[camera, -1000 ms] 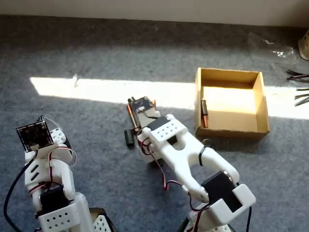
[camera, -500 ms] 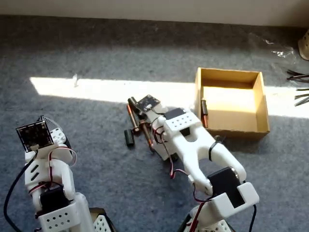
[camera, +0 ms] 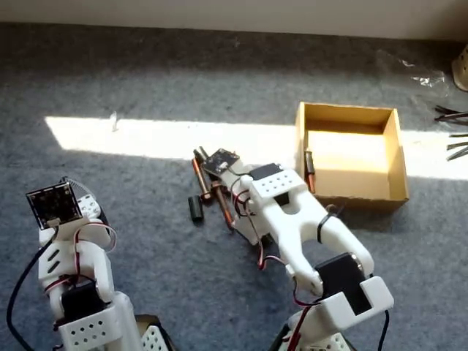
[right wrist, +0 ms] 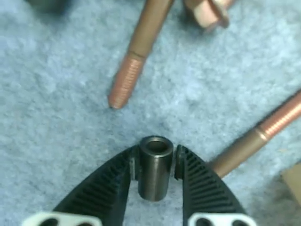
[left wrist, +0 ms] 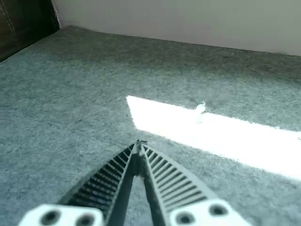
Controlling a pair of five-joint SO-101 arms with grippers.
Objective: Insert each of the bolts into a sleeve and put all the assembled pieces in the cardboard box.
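My right gripper is open around a short dark sleeve, standing upright on the grey carpet. A copper bolt lies in front of it, threaded end toward the sleeve. A second copper bolt lies off to one side, and a bolt head shows farther out. In the high view the right arm is in the middle, beside the bolts and a loose black sleeve. The cardboard box holds one piece against its left wall. My left gripper is shut and empty over bare carpet.
The left arm stands folded at the lower left. A bright sunlit strip crosses the carpet. Black cable ties and a scrap of clear plastic lie at the far right. A wall runs along the back.
The right arm has swung to the right. The left arm and the loose sleeve have stayed put.
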